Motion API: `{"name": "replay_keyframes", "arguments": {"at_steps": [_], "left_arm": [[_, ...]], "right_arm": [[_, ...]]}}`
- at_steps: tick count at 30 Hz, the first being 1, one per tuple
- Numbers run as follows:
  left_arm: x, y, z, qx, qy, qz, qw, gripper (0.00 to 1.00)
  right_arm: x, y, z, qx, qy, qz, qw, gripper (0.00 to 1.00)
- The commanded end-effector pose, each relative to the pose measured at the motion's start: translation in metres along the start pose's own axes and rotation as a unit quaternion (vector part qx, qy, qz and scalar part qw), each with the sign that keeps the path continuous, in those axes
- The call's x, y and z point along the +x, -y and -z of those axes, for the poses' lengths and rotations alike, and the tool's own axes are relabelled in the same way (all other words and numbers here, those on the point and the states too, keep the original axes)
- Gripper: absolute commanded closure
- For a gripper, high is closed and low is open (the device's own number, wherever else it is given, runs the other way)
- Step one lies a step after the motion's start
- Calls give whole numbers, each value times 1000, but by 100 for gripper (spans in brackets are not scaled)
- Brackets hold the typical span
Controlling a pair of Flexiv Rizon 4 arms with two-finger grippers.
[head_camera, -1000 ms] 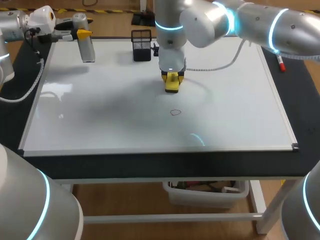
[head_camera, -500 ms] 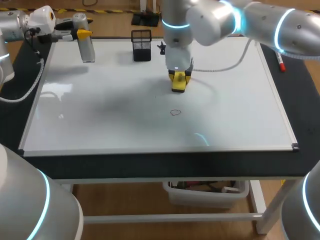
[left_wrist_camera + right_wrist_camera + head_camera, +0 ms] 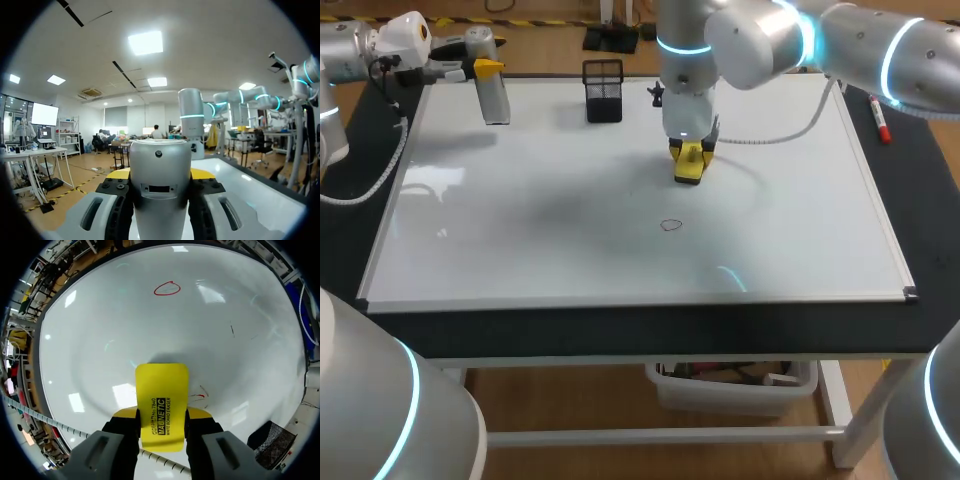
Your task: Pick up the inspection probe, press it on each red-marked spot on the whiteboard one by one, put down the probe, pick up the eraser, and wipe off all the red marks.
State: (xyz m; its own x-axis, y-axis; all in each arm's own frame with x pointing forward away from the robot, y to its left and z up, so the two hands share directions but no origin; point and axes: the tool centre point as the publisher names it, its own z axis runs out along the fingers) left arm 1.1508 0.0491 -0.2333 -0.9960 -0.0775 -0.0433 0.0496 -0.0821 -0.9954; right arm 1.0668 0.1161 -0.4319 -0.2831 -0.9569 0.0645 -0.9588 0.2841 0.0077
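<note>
My right gripper is shut on the yellow eraser, which is pressed flat on the whiteboard at its far middle. In the right wrist view the eraser sits between the fingers. A faint red trace lies beside it and a red circle lies ahead of it. The same red circle shows mid-board in the head view. My left gripper holds the silver probe upright over the board's far left corner. In the left wrist view the probe fills the gap between the fingers.
A black mesh pen holder stands on the board's far edge, just left of my right arm. A red marker lies on the black table to the right of the board. A white cable trails from the right arm across the board.
My right gripper has slid the eraser to the right and slightly farther across the board. The left arm and probe have not moved.
</note>
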Motion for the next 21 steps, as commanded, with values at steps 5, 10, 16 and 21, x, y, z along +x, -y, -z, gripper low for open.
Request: {"name": "replay_keyframes", "arguments": {"at_steps": [5, 10, 16, 21], "left_arm": [[-2, 1, 1, 0, -3, 0, 1000, 100], [-2, 1, 1, 0, -3, 0, 1000, 100], [-2, 1, 1, 0, -3, 0, 1000, 100], [-2, 1, 1, 0, -3, 0, 1000, 100]], "right_arm": [[-2, 1, 18, 37, 9, 1, 999, 100], [-21, 5, 34, 52, 19, 22, 998, 100], [-43, 3, 35, 53, 21, 52, 997, 100], [-55, -2, 26, 44, 15, 68, 997, 100]]}}
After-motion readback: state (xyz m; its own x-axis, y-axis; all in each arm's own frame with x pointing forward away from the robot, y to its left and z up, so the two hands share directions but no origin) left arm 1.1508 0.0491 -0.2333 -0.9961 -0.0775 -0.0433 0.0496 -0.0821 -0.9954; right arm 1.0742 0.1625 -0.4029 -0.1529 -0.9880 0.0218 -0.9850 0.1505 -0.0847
